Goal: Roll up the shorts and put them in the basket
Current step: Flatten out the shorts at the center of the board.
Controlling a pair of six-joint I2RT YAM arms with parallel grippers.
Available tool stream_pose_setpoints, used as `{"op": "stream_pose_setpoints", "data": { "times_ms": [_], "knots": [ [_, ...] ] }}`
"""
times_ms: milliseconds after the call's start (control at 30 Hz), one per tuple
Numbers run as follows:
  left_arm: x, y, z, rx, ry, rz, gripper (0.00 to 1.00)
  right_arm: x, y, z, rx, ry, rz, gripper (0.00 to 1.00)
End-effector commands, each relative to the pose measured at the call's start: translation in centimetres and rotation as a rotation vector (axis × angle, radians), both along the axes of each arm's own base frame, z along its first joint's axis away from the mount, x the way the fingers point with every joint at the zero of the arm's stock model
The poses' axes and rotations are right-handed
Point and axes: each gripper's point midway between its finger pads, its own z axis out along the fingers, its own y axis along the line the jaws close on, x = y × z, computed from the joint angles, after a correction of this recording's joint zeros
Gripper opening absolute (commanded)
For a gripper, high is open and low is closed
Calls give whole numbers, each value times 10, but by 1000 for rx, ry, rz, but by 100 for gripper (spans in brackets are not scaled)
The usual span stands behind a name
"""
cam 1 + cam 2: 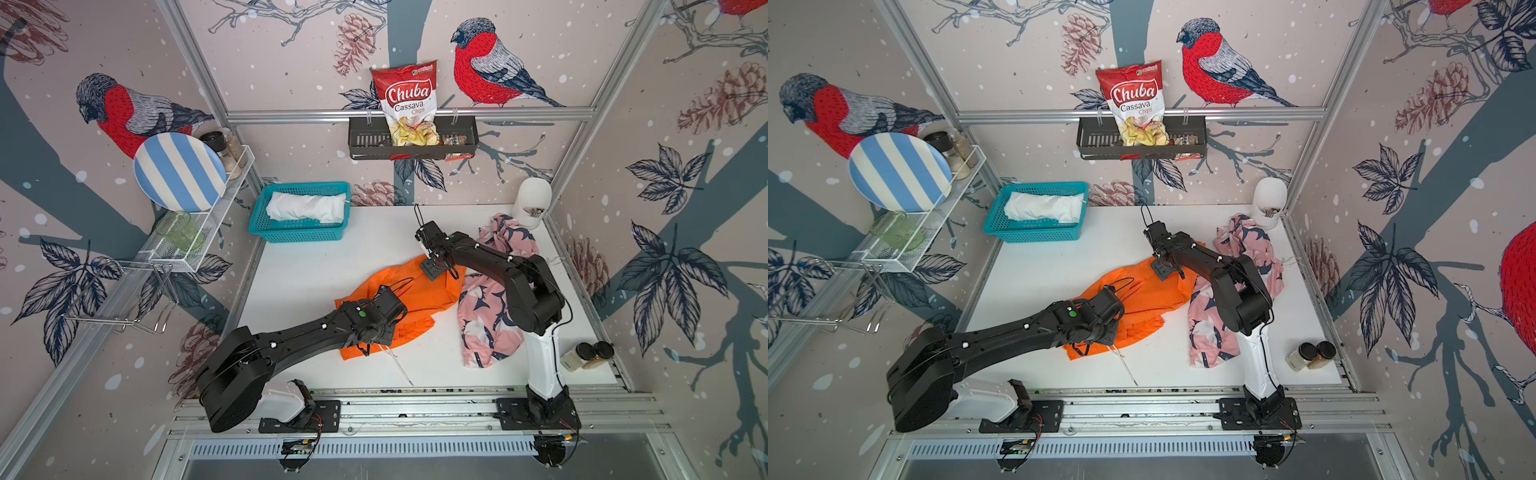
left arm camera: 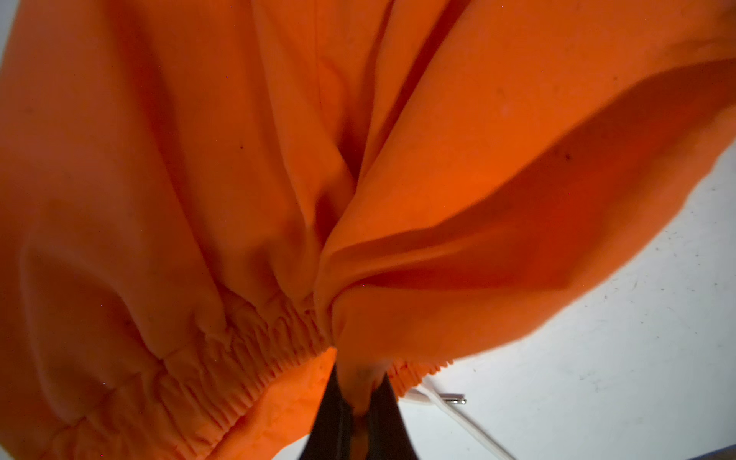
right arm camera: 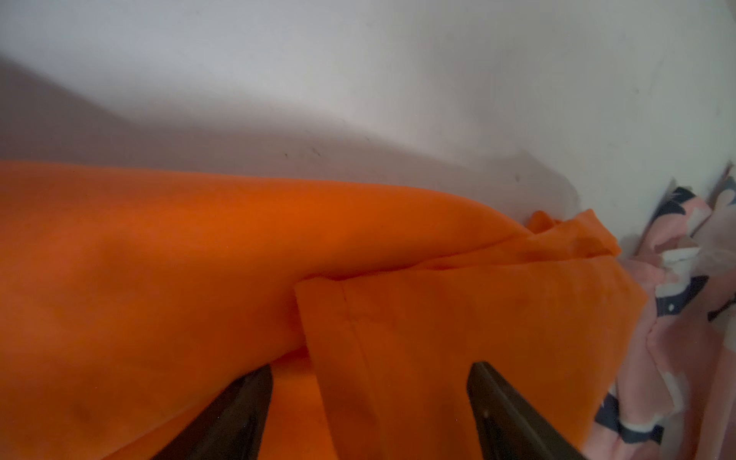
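The orange shorts [image 1: 419, 299] [image 1: 1144, 301] lie crumpled in the middle of the white table. My left gripper [image 2: 360, 402] is shut on a pinch of their cloth beside the gathered elastic waist [image 2: 247, 358], at the near end [image 1: 371, 338]. My right gripper [image 3: 368, 374] [image 1: 434, 268] is open over the far end, with a hemmed fold [image 3: 382, 330] lying loose between its jaws. The pink shorts [image 1: 486, 320] [image 1: 1212, 328] with navy-and-white shapes sprawl just right of the orange pair, partly under my right arm. The white shorts [image 1: 305, 208] [image 1: 1044, 208] lie rolled in a teal basket.
The teal basket [image 1: 299, 237] stands at the back left of the table. A white jar [image 1: 534, 199] sits in the back right corner and two spice jars [image 1: 586, 355] at the front right. A white drawstring [image 1: 401, 368] trails toward the front rail.
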Motion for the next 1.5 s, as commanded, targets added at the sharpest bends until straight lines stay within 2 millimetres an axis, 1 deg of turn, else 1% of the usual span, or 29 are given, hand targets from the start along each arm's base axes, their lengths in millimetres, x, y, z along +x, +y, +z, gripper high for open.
{"op": "stream_pose_setpoints", "data": {
  "times_ms": [0,100,167,233,300,367,400,433,533,600,667,733,800,833,867,900,933,1000,1067,1100,1167,1267,1367,1467],
  "knots": [
    [1,-1,2,-16,-5,7,3,6,-7,-6,-78,-4,10,73],
    [1,0,1,-11,-4,7,3,16,-4,1,-70,-38,-9,51],
    [0,1,1,-9,-4,8,3,22,-4,12,-57,-73,-26,38],
    [0,0,2,-12,-5,8,3,28,-4,24,-32,-104,-45,32],
    [1,2,3,-7,-11,11,2,35,-5,40,7,-136,-80,22],
    [2,4,6,-1,-20,13,2,42,-11,57,56,-159,-125,15],
    [3,4,8,0,-25,15,2,46,-14,64,80,-170,-151,9],
    [3,6,10,5,-31,18,2,49,-19,73,110,-181,-180,0],
    [6,12,23,6,-66,38,1,55,-31,99,206,-211,-248,0],
    [10,15,38,4,-105,52,0,58,-40,120,277,-236,-298,0],
    [18,20,60,4,-164,72,0,58,-47,147,364,-272,-339,0],
    [26,27,90,0,-239,99,0,57,-60,184,461,-336,-393,0],
    [34,38,124,0,-326,129,0,52,-78,226,579,-415,-455,0],
    [36,44,147,-14,-375,149,0,47,-91,251,658,-460,-488,0],
    [39,50,170,-25,-428,164,0,40,-101,276,747,-510,-505,0],
    [40,55,193,-47,-476,178,0,33,-111,296,824,-554,-517,0],
    [40,61,220,-73,-530,192,0,20,-123,324,919,-621,-523,0],
    [37,69,272,-147,-629,187,0,-12,-141,376,1084,-761,-502,0],
    [28,75,324,-246,-737,151,0,-58,-156,431,1230,-926,-443,0],
    [23,77,346,-296,-784,127,0,-77,-161,452,1279,-985,-417,0],
    [8,85,391,-402,-891,80,0,-122,-175,494,1374,-1107,-362,0],
    [-13,101,443,-501,-1004,41,0,-182,-197,543,1472,-1265,-310,0],
    [-30,117,491,-566,-1112,22,0,-235,-215,581,1546,-1402,-249,0],
    [-48,125,538,-648,-1226,-26,0,-273,-226,614,1604,-1505,-183,0]
  ]
}}
